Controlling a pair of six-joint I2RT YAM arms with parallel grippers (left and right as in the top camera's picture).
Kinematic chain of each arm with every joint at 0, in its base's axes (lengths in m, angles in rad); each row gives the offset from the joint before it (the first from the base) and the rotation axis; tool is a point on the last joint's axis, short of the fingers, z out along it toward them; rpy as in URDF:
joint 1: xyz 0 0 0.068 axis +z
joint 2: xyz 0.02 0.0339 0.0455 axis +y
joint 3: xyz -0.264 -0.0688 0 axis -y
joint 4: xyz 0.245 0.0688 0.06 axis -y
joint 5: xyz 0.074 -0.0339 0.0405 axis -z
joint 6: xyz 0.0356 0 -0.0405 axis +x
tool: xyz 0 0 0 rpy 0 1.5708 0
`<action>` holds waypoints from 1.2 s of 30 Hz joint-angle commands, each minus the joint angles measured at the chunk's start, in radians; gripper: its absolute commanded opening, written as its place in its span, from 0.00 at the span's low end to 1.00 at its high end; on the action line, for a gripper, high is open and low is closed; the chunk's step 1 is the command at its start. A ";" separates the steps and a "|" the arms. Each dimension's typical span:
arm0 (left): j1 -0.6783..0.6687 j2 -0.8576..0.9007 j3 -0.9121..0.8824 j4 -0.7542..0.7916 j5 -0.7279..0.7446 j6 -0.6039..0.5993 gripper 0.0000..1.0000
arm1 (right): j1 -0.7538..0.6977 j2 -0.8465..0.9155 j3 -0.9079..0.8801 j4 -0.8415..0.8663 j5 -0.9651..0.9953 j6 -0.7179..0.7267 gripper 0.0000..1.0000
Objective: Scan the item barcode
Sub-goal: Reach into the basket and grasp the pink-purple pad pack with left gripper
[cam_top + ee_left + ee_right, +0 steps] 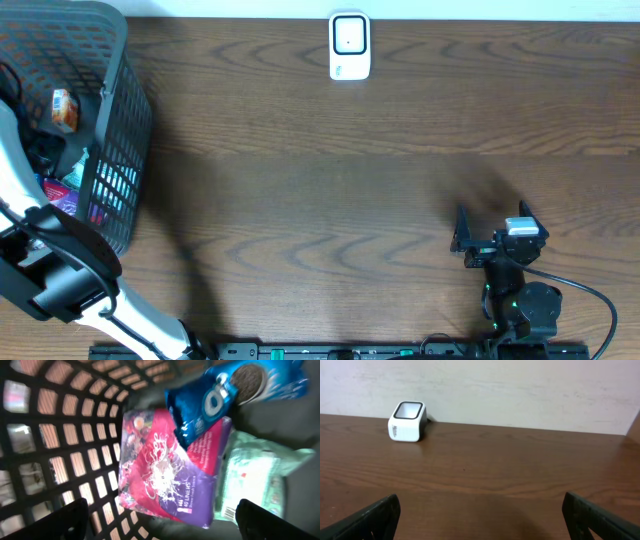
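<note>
Grippers both spread wide, empty. Left gripper [160,527] is down in basket [45,435], pink liner pack [165,470] dead ahead between its fingers, long axis running away from claw; Oreo pack [235,390] overlaps its far corner. Right gripper [480,520] idles, scanner [407,421] far back.

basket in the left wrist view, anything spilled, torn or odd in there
Nothing stands out. In the black plastic mesh basket, the blue cookie packet overlaps a corner of the pink-and-purple liner packet, with a pale green packet beside it: a loose pile, nothing visibly torn or spilled.
</note>
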 commanded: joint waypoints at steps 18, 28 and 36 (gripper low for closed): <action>-0.008 0.012 -0.399 0.263 -0.016 -0.024 0.71 | 0.003 -0.004 -0.002 -0.004 0.001 -0.002 0.99; -0.008 0.003 -0.422 0.388 0.129 0.094 0.71 | 0.003 -0.004 -0.002 -0.004 0.001 -0.002 0.99; -0.008 -0.122 -0.410 0.413 0.141 0.097 0.71 | 0.002 -0.004 -0.002 -0.004 0.001 -0.002 0.99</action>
